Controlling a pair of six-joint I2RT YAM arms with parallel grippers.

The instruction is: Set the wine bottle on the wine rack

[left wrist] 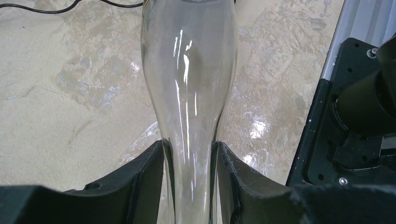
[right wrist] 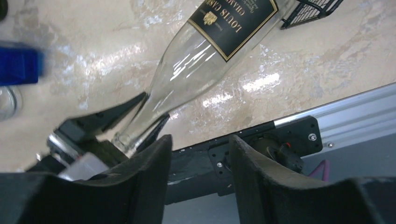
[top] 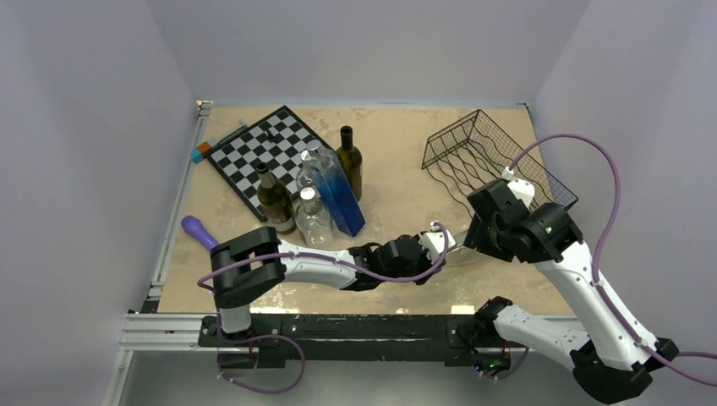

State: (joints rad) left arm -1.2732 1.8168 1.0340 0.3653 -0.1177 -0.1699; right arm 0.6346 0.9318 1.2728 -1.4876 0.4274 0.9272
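A clear glass wine bottle (left wrist: 189,70) with a black label (right wrist: 233,21) is held low over the table, its neck clamped between the fingers of my left gripper (left wrist: 189,144), which is shut on it. The right wrist view shows that same hold (right wrist: 119,123) at the mouth end of the bottle. My right gripper (right wrist: 198,140) hovers over the bottle, in from the table's near edge. Its jaws are open with nothing between them. The black wire wine rack (top: 482,156) stands at the back right, and one corner of it (right wrist: 310,9) lies just beyond the bottle's base.
A chessboard (top: 266,156) lies at the back left. Beside it stand two dark bottles (top: 349,161) (top: 275,199), clear bottles (top: 314,216) and a blue bottle (top: 342,199). A purple object (top: 200,230) lies at the left edge. A metal rail (top: 338,326) runs along the near edge.
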